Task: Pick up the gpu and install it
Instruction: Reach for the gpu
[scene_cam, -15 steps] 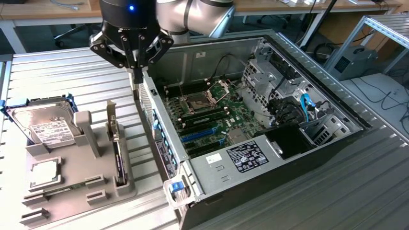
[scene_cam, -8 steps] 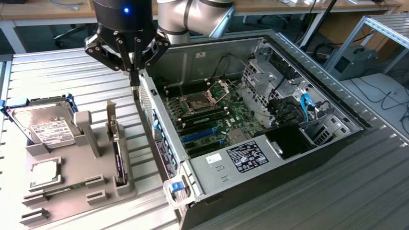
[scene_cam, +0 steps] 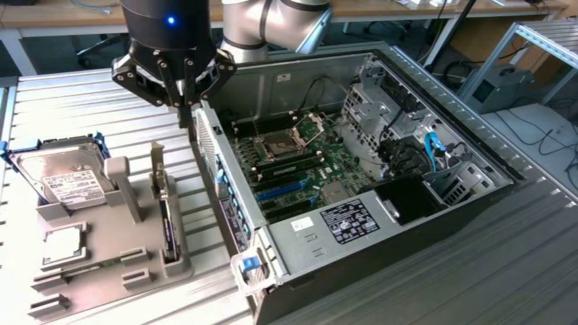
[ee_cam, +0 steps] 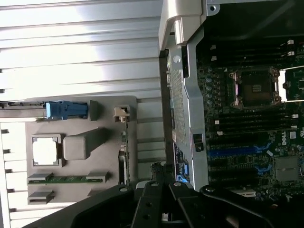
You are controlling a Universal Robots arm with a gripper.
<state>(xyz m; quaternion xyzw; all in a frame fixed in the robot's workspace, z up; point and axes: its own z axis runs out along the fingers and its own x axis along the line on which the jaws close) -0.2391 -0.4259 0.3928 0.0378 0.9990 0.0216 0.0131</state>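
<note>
Lower left in the exterior view, a grey holder (scene_cam: 108, 233) sits on the bench (scene_cam: 72, 108). The gpu (scene_cam: 165, 217) stands on edge in the holder's slot, near the drive (scene_cam: 63, 179). The open case (scene_cam: 216, 169) lies just to the holder's right. Farther back, upper left, the end effector (scene_cam: 185, 114) hangs by the case wall, fingers pressed together, well apart from the gpu.

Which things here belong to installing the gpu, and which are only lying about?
For the job: gpu, shut gripper, open computer case.
Lying about: hard drive, processor chip, memory stick.
</note>
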